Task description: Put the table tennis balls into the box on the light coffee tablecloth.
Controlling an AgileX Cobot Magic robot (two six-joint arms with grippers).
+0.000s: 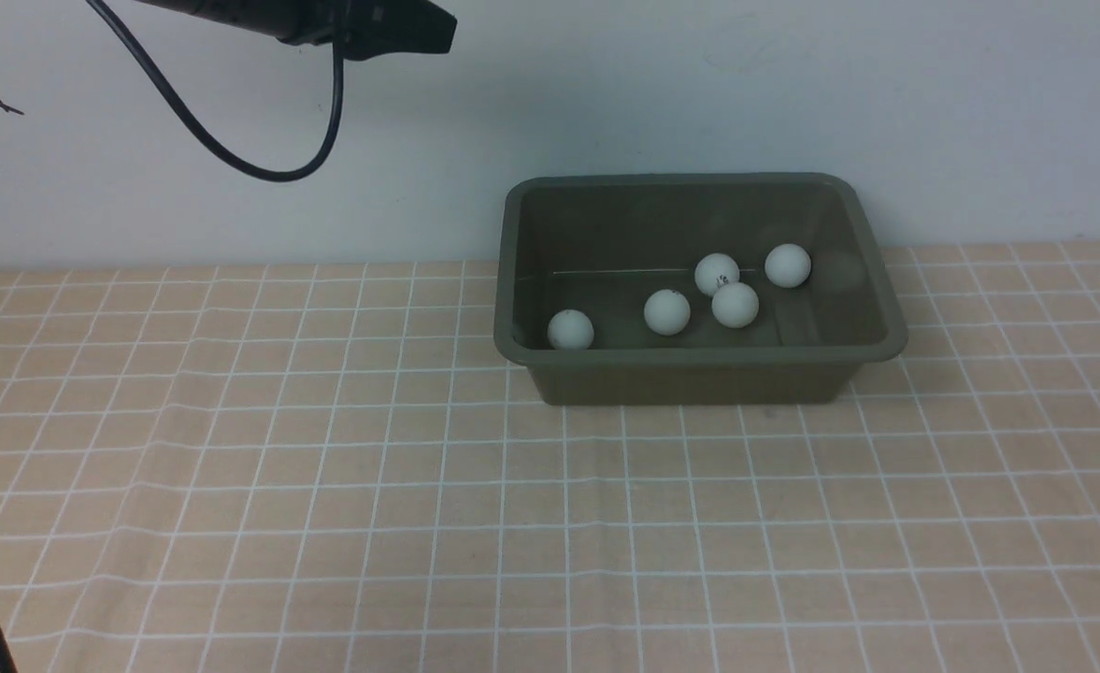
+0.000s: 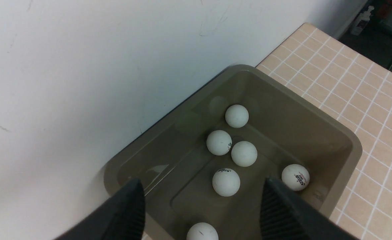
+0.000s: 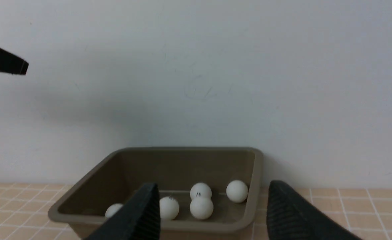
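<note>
Against the white wall (image 1: 699,84), the box (image 1: 699,379) holds six table tennis balls (image 2: 226,182); both grippers (image 2: 202,200) (image 3: 212,206) hang spread, empty.

Behind my workspace I see a plain white wall (image 1: 792,84), and a white bottle (image 2: 362,20) stands off in a dark corner

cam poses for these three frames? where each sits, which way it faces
Front: between the arms, facing the wall; olive-green plastic box, left arm top-left.
Left wrist: above the box, looking down at six white table tennis balls; own black fingers open, empty.
Right wrist: low, facing the wall; own fingers open.
Shared: box and balls.
</note>
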